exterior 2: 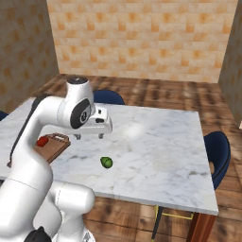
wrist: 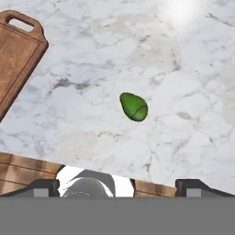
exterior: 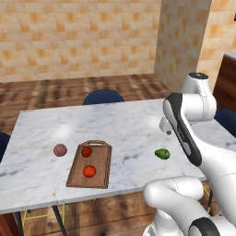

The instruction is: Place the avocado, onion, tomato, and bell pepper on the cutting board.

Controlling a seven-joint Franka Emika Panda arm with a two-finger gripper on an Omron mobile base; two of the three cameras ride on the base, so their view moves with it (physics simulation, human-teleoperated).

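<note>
The green avocado (exterior: 162, 154) (exterior 2: 107, 162) (wrist: 134, 107) lies alone on the marble table, to the right of the cutting board. My gripper (exterior 2: 89, 136) (wrist: 118, 187) hangs open above the table, a little above and behind the avocado, with nothing between its fingers. The brown cutting board (exterior: 102, 175) (exterior 2: 56, 147) (wrist: 16, 59) carries two red items, one near its handle (exterior: 86, 151) (exterior 2: 42, 141) and one in the middle (exterior: 89, 171); I cannot tell which is the tomato and which the bell pepper. The purplish onion (exterior: 60, 150) rests on the table just left of the board.
The white marble table (exterior: 129, 124) ends close to the board's near end. Blue chairs stand at the far side (exterior: 103, 97) (exterior 2: 108, 97) and at the right side (exterior 2: 218, 151). A tiled wall pillar (exterior: 179, 41) rises behind the table's right end.
</note>
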